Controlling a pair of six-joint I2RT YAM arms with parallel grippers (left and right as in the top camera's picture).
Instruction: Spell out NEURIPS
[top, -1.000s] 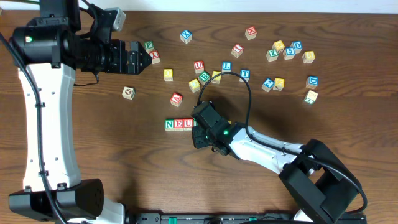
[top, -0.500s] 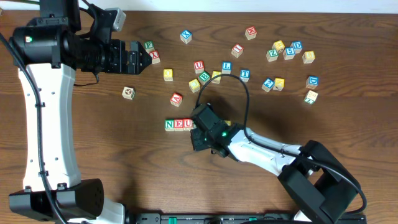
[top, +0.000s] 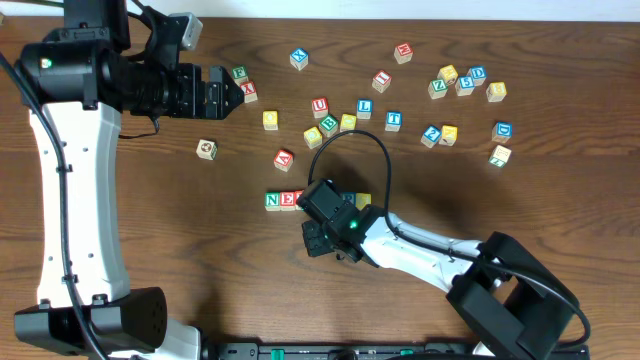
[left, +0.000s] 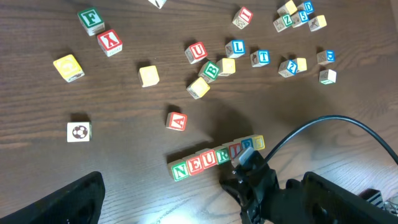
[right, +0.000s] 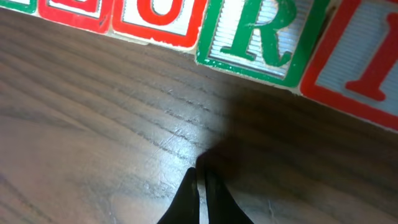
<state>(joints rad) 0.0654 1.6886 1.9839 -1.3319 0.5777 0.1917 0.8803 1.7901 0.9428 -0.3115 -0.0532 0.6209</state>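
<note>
The NEURIPS row (left: 214, 155) lies mid-desk (top: 200, 260), cubes touching, ending in a yellow face. The right gripper (right: 200, 180), jaws pressed together and empty, has drawn back just clear of it, so the spelling looks finished. The left gripper (top: 232, 92) hangs well apart, jaws spread.

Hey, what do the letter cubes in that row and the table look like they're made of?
The row of letter cubes looks like pale wood, faces painted glossy; tan edges show. The table looks like dark wood or wood-grain laminate, semi-gloss: grain lines and glare.
</note>
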